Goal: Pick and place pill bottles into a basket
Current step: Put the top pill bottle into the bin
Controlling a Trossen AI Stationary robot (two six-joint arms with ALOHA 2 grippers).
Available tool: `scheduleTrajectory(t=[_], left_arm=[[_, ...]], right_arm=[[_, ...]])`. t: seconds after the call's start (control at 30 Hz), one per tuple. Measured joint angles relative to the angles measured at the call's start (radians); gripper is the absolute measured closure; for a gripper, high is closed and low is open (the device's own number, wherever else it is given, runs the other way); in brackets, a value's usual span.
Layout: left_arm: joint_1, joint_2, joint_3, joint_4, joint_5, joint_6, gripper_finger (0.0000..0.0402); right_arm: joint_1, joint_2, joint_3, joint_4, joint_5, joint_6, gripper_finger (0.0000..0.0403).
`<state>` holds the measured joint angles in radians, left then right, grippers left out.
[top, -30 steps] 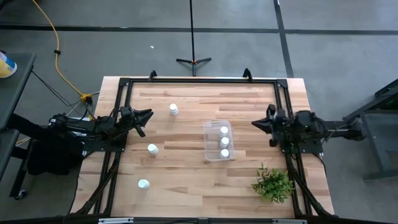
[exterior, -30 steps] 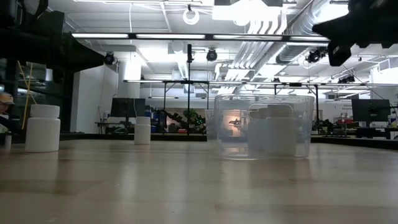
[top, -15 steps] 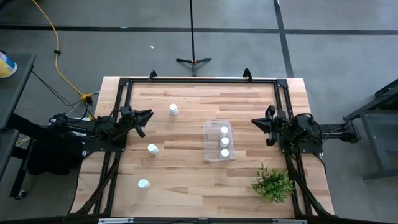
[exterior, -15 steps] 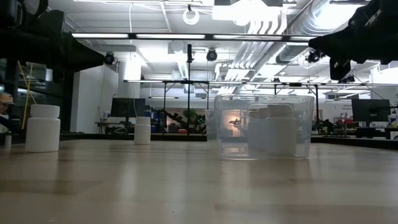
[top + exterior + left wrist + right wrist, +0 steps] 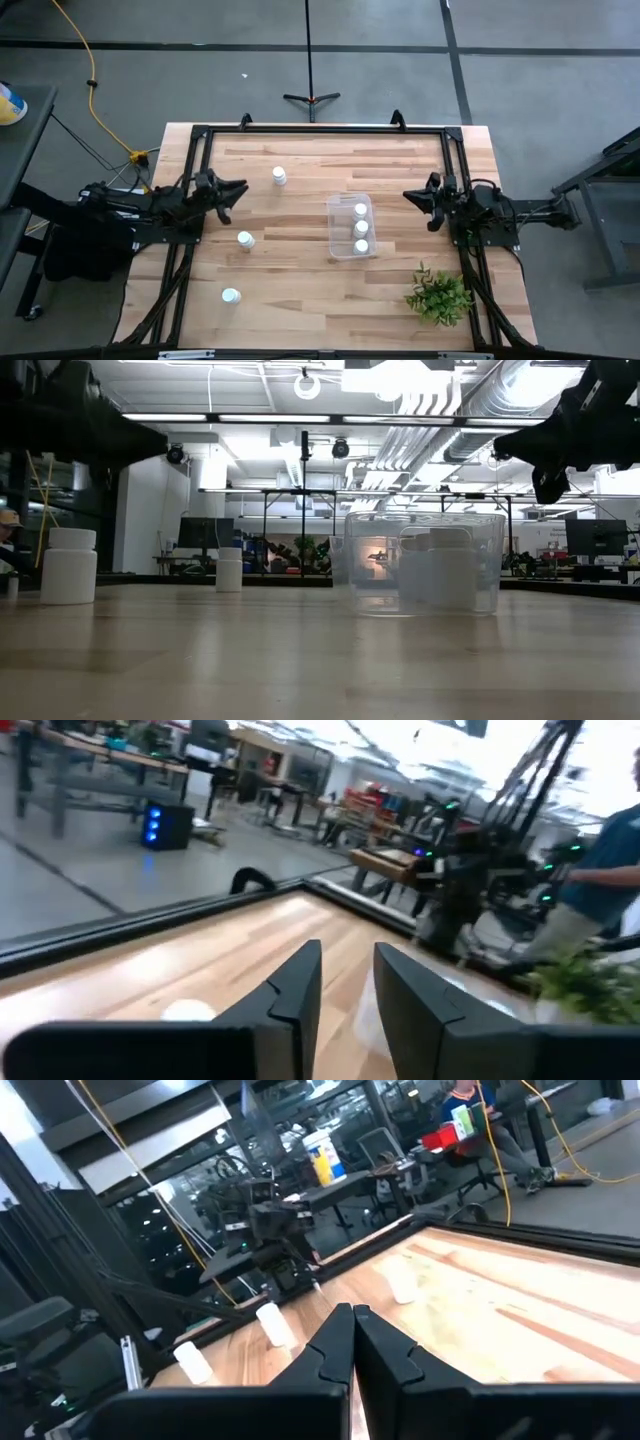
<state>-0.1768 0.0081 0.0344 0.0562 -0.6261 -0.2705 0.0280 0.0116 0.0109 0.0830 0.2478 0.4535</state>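
Note:
Three white pill bottles stand upright on the wooden table: one at the far left [image 5: 279,176], one at mid left [image 5: 245,239], one near the front [image 5: 231,296]. The clear basket [image 5: 351,226] stands at the table's middle with three more bottles [image 5: 360,228] inside; it also shows in the low view [image 5: 425,575]. My left gripper [image 5: 238,187] is open and empty, above the table left of the far bottle. My right gripper [image 5: 410,195] is shut and empty, above the table right of the basket.
A green leafy plant [image 5: 438,296] stands at the near right corner. A black frame [image 5: 320,128] runs along the table's edges. Bare wood lies between the loose bottles and the basket. A person in blue [image 5: 610,850] shows beyond the table's right side.
My right gripper has come down a little and edged toward the basket, staying shut. My left arm has moved a little, as the low view shows.

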Motion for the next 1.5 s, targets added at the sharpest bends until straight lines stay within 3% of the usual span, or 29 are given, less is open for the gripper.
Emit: scheduleTrajectory(t=[0.23,0.4,0.6,0.87,1.03,1.23,1.33,1.5], left_arm=[[0.0,0.053,0.142,-0.009,0.003,0.04,0.0185],[0.0,0.181,0.271,-0.043,-0.004,0.07,0.0133],[0.0,0.453,0.496,-0.245,0.035,0.162,0.0127],[0.053,0.737,0.728,-0.281,-0.056,0.161,0.0153],[0.235,0.87,0.841,-0.376,0.205,0.109,0.0171],[0.465,0.988,0.877,-0.429,0.51,0.109,0.0179],[0.548,1.023,0.877,-0.427,0.574,0.108,0.0179],[0.661,1.064,0.877,-0.429,0.586,0.132,0.0176]], right_arm=[[0.0,0.0,0.0,0.0,-0.005,-0.025,0.0403],[-0.001,0.0,0.0,0.0,0.013,-0.034,0.0403],[-0.001,0.0,0.0,0.001,0.015,-0.034,0.0403],[-0.001,0.0,0.0,0.001,0.015,-0.034,0.0403],[-0.001,0.0,0.0,0.004,0.023,-0.035,0.0403],[-0.001,0.0,0.0,0.004,0.023,-0.035,0.0403],[-0.001,0.0,0.0,0.004,0.023,-0.046,0.0402],[-0.001,0.0,0.0,0.004,0.023,-0.055,0.0402]])
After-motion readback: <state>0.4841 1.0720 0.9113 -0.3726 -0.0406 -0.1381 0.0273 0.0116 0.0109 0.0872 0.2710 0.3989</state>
